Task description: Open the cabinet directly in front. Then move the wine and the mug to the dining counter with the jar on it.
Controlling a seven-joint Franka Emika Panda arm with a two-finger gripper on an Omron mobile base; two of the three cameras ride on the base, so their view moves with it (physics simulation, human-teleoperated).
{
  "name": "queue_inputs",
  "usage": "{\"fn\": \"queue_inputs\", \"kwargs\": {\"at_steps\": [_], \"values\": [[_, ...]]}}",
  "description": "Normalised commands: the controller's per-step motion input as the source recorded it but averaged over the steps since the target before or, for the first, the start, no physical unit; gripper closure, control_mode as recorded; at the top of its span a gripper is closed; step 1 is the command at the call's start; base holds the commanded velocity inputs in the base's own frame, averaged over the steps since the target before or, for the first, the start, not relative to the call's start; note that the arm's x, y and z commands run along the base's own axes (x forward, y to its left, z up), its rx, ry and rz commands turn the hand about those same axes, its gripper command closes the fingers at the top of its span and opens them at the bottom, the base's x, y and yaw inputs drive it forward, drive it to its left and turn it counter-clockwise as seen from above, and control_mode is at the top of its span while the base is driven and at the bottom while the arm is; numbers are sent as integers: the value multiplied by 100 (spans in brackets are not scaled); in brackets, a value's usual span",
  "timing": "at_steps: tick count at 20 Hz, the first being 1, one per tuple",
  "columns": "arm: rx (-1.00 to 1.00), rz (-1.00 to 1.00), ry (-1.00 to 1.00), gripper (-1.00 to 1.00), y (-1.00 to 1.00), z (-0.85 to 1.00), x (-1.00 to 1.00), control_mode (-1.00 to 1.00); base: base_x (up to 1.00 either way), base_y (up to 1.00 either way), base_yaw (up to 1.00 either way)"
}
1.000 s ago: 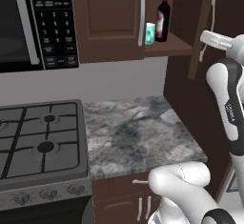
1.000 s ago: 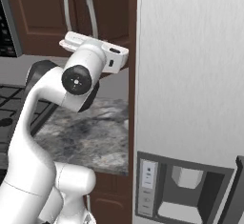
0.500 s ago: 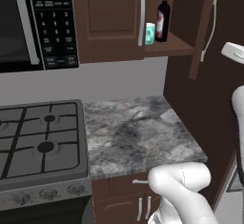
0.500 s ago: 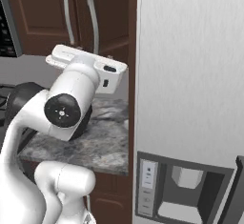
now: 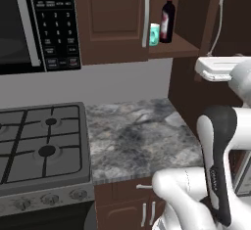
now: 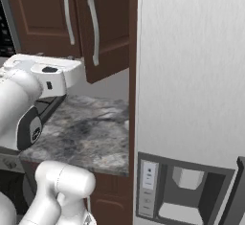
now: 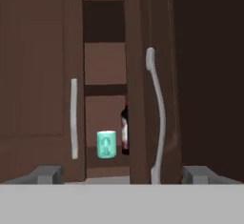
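Cabinet stands with its right door swung out. I judge the wine, at 12 o'clock on its shelf, heavy, slippery glass; I would take its body. Mug, just to its left, is light, stiff. My fingers are spread wide, holding nothing.

Cabinet ahead of me, right door swung open, left one shut. Bottom shelf carries the mug at its left, partly behind the left door's edge, with the wine upright just beside it on the right. Below, the grey marbled counter adjoins the stove on its left.
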Motion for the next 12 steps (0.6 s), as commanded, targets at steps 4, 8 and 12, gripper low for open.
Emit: {"fn": "queue_inputs", "kwargs": {"at_steps": [4,8,12], "values": [[-15,-31,-1,-100,93,0,84,-100,0,0,0],[-9,-29,9,-100,75,0,100,-100,0,0,0],[0,-29,38,-100,12,0,100,-100,0,0,0]]}}
